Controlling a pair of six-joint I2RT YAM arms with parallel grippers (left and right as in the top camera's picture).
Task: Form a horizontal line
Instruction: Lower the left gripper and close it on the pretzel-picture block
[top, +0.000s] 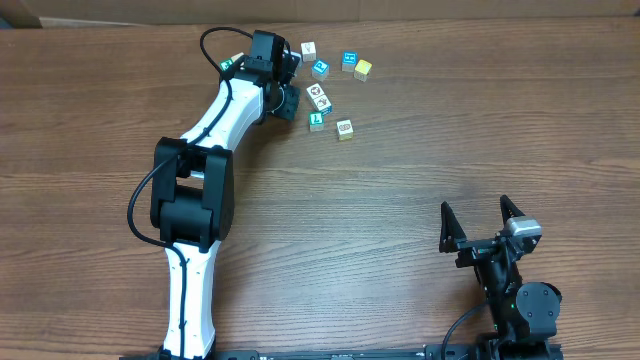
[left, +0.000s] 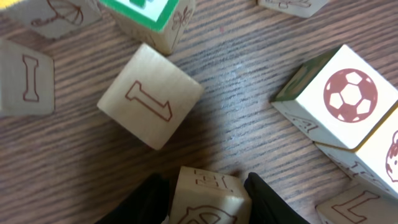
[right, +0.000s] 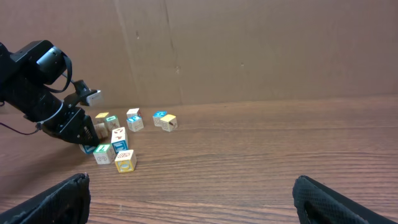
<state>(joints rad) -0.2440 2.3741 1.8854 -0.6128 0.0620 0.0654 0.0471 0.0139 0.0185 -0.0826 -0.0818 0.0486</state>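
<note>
Small picture cubes lie scattered at the table's far side, and no horizontal line shows among them. A white cube (top: 308, 49), two blue-edged cubes (top: 320, 68) (top: 349, 61) and a yellow cube (top: 363, 69) sit furthest back. Nearer lie a white-faced cube (top: 319, 98), a teal cube (top: 317, 121) and a yellow-rimmed cube (top: 344, 129). My left gripper (top: 288, 100) is down at the cluster's left edge. In the left wrist view its fingers (left: 146, 202) press both sides of a plain wooden letter cube (left: 208, 196). My right gripper (top: 480, 225) stands open over bare table, holding nothing.
Close around the held cube are a wooden cube with an outlined letter (left: 150, 96), a football-picture cube (left: 348, 96) and a green-topped cube (left: 155, 15). A cardboard wall (right: 249, 50) backs the table. The left arm (top: 200, 160) stretches diagonally across the left half.
</note>
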